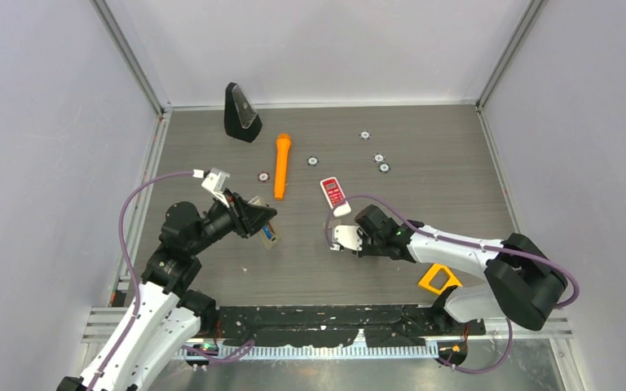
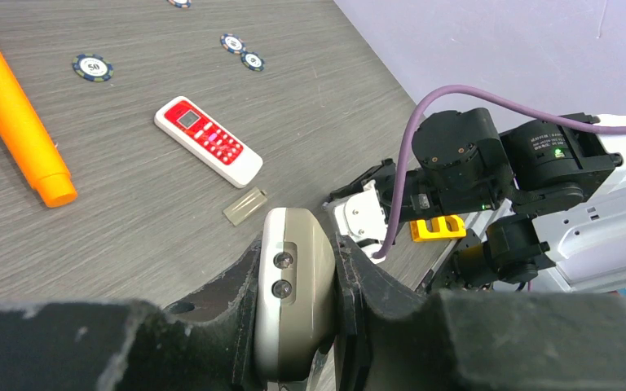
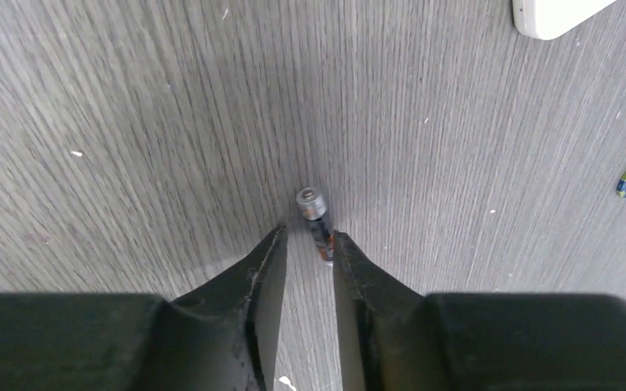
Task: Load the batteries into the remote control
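- Stage, by my reading: battery pick-up. No battery is seen going into a remote yet.
- Left gripper [image 1: 257, 218] is clamped across the grey remote [image 2: 293, 301]. It appears to hold the remote clear of the table [image 1: 424, 130] at mid-left, with one end poking out past the fingers.
- Top view shows a blue patch on that remote. It might be a cell already seated, but it is too small to tell.
- Right gripper [image 3: 308, 244] is down at the table surface over one battery [image 3: 315, 218], a dark cell with a silvery cap, lying flat.
- Near end of the battery sits between the fingertips, close against one of them. Bare table shows between it and the other, so the jaws stand narrow but unclamped and grip nothing.
- Red-and-white remote [image 2: 208, 140] lies face up just beyond, with neither arm on it.
- Small grey cover-like piece [image 2: 244, 205] lies just beside its white end. It is likely a battery door, taken off.
- Other batteries: none that I can pick out in any view.
- Left to do, as I judge it: clamp and lift this battery, carry it to the held remote and seat it. Then repeat for any others and refit the door.
- Clutter: orange tube [image 1: 281, 165] and poker chips [image 1: 379, 158], all well apart from both grippers.
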### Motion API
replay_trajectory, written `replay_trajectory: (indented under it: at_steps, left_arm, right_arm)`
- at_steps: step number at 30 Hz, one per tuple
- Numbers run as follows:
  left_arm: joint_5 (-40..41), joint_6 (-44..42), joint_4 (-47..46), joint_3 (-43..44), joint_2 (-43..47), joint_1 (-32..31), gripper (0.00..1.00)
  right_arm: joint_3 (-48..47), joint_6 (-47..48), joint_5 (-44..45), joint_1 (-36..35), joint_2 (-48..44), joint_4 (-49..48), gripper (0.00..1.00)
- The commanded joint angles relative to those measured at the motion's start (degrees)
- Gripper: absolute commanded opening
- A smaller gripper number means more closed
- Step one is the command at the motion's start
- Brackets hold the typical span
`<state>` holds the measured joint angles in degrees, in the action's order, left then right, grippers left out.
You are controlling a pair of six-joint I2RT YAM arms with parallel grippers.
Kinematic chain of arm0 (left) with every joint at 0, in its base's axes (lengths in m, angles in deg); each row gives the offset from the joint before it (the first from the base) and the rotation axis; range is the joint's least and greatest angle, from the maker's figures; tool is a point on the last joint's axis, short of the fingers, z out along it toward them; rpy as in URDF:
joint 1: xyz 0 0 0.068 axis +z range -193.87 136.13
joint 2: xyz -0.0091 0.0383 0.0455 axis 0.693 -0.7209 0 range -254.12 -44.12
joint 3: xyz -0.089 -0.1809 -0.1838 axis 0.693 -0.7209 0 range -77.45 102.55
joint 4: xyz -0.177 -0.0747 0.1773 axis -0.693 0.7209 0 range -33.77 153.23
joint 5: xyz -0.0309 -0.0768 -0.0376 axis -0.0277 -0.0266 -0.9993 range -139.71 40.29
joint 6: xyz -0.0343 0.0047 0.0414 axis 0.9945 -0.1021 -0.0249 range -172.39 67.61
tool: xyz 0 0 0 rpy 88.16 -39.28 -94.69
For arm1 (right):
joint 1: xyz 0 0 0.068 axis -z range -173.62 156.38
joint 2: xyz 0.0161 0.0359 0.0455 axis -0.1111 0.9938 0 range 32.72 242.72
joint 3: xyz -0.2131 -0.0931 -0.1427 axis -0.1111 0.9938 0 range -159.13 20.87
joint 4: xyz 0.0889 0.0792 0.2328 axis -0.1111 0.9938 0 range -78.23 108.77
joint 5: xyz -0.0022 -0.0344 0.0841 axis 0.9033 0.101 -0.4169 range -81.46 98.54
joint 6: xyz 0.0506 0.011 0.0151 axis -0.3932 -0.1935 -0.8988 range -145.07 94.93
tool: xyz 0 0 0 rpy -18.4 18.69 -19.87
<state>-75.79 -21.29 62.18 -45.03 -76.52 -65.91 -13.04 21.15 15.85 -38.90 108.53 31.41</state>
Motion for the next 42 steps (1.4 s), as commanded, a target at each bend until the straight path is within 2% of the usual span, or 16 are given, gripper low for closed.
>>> replay_trajectory:
  at_steps: [1, 5, 9, 12, 16, 21, 23, 26, 30, 35, 39, 42]
  left_arm:
    - [-0.19, -0.48, -4.01, 1.94, -0.02, 0.47, 0.0]
    - [-0.3, -0.59, -3.81, 1.83, 0.05, 0.66, 0.0]
    - [-0.19, -0.49, -3.5, 1.57, 0.39, 0.69, 0.0]
    - [-0.13, -0.55, -2.87, 1.5, 0.71, 0.78, 0.0]
    - [0.0, -0.59, -2.28, 1.29, 1.41, 0.77, 0.0]
    - [0.16, -0.59, -1.46, 1.48, 1.93, 0.86, 0.0]
    - [0.16, -0.74, -1.08, 1.63, 2.07, 0.87, 0.0]
    - [0.45, -1.03, -0.34, 1.88, 2.56, 0.84, 0.0]
    - [1.01, -1.39, 0.33, 1.84, 3.33, 0.86, 0.0]
    - [1.68, -1.34, 0.89, 1.5, 4.1, 0.86, 0.0]
    - [1.65, -0.11, 0.31, 1.26, 4.42, 0.86, 0.0]
    - [-0.62, 3.98, -2.4, 0.24, 3.32, 0.85, 0.0]
  right_arm:
    - [-1.88, -2.05, -2.62, -0.16, 1.89, 0.32, 0.29]
    - [-4.85, -6.13, -3.74, -0.17, 3.56, 2.55, 0.2]
    - [-7.38, -9.89, -5.1, 0.18, 4.21, 3.58, 0.18]
    - [-8.11, -10.03, -5.75, 0.56, 5.06, 4.75, 0.24]
    - [-10.03, -9.45, -6.53, 0.9, 8.28, 7.31, 0.38]
    - [-12.71, -9.01, -8.33, 1.39, 13.07, 10.02, 0.41]
    - [-13.39, -8.93, -8.6, 1.6, 14.51, 9.87, 0.36]
    - [-14.46, -9.45, -9.62, 1.85, 16.09, 11.22, 0.21]
    - [-14.47, -10.43, -10.49, 1.88, 16.04, 12.21, 0.08]
    - [-16.45, -13.34, -10.44, 1.86, 11.62, 11.82, 0.05]
    - [-20.33, -22.81, -8.89, 1.88, 4.31, 10.39, 0.05]
    - [-23.95, -31.93, -9.99, 0.98, -1.51, 10.7, 0.05]
